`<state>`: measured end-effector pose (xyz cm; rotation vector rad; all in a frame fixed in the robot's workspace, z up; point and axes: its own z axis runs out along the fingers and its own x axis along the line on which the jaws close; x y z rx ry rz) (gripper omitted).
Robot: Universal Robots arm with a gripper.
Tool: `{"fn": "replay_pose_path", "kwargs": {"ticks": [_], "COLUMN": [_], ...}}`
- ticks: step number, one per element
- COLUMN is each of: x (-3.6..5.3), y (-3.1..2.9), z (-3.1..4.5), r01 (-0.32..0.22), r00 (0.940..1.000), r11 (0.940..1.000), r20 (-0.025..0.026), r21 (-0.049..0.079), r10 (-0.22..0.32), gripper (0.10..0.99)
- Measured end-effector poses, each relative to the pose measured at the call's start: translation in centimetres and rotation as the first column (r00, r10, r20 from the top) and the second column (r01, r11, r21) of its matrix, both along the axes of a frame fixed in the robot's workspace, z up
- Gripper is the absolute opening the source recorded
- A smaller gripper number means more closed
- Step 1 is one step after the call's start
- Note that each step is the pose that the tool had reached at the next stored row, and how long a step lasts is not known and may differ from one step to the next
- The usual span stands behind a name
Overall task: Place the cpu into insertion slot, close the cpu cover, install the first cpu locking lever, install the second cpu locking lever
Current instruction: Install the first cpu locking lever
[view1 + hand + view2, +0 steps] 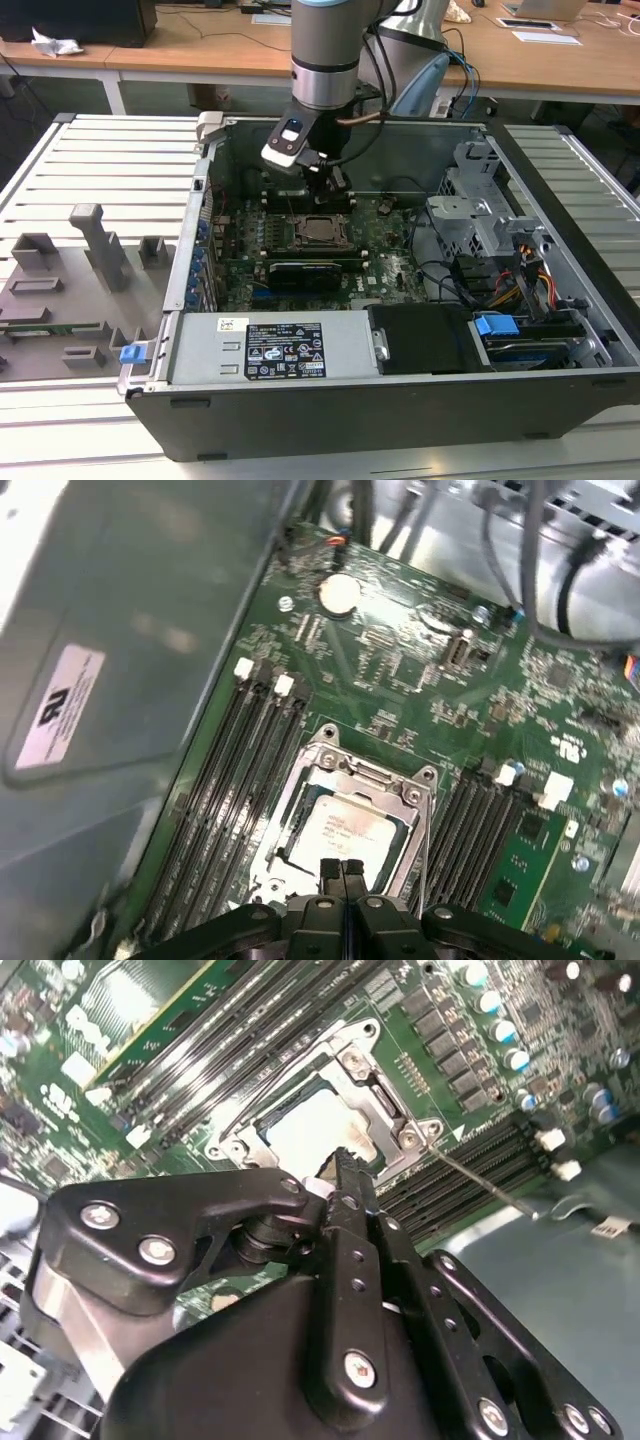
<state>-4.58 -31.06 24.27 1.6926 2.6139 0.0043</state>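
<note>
Centrally in the exterior view, the gripper (333, 190) hangs just over the insertion slot (298, 232), its fingers pressed together and empty, seemingly to push rather than grasp, since the cpu (350, 825) lies seated under the lowered cpu cover (340, 768).

In the exterior view, a pale slatted desk (110, 160) spans the frame. An open computer case (330, 410) lies on it, centre to right. At lower left, just beside the case, a grey plate (70, 300) carries upright grey blocks (100, 245).
</note>
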Motion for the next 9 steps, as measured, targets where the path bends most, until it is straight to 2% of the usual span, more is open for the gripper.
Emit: {"fn": "replay_pose_path", "kwargs": {"ticks": [6, 9], "x": [0.00, 0.00], "y": [0.00, 0.00], "z": [0.00, 0.00], "r01": [-0.073, -0.135], "r00": [0.9973, 0.9909], "r11": [0.9973, 0.9909], "r20": [0.0000, 0.0000], "r21": [0.000, 0.000], "r10": [0.073, 0.135], "gripper": [0.106, 0.106]}}
